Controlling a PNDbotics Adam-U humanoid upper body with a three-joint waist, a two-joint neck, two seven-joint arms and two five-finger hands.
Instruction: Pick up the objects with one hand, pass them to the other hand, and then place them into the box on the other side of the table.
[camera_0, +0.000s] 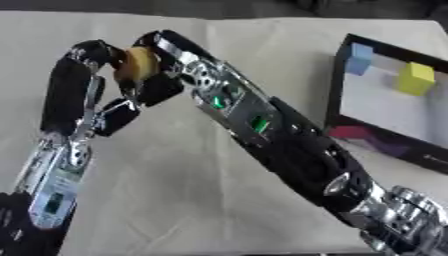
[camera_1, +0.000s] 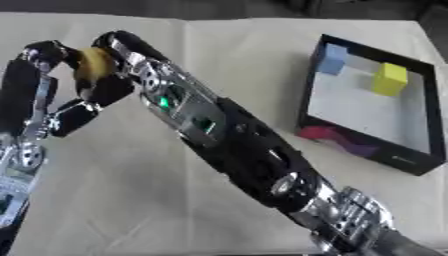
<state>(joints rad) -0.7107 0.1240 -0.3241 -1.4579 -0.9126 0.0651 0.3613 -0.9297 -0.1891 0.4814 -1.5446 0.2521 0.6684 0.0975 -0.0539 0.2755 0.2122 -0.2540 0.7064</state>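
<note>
**Both hands on the yellow object, upper left**

I see the two hands meeting in the upper left of the frame, above the table (camera_0: 192, 190). The left hand (camera_0: 92, 95) comes up from the lower left corner, its fingers curling over at the top to touch the object (camera_0: 138, 62), a rounded yellow-orange thing. The right hand (camera_0: 171, 55) crosses in from the lower right corner, its long black and silver arm running diagonally across the middle of the frame. Its fingers are curled round the object from the right side. So the object sits pinched between the two hands, off the table, with dark fingers below it too. I cannot tell which hand carries the weight.

The box (camera_1: 308, 95) lies on the right side of the frame, black rim, pale floor, well apart from the hands. Inside it: a blue block (camera_1: 332, 57) in the upper left corner of the box, a yellow block (camera_1: 390, 78) to the right of it, the two apart. A pink and purple thing (camera_1: 337, 137) sits at the box's near edge, lower left; shape unclear.

The table is covered in a pale cloth with creases.
</note>
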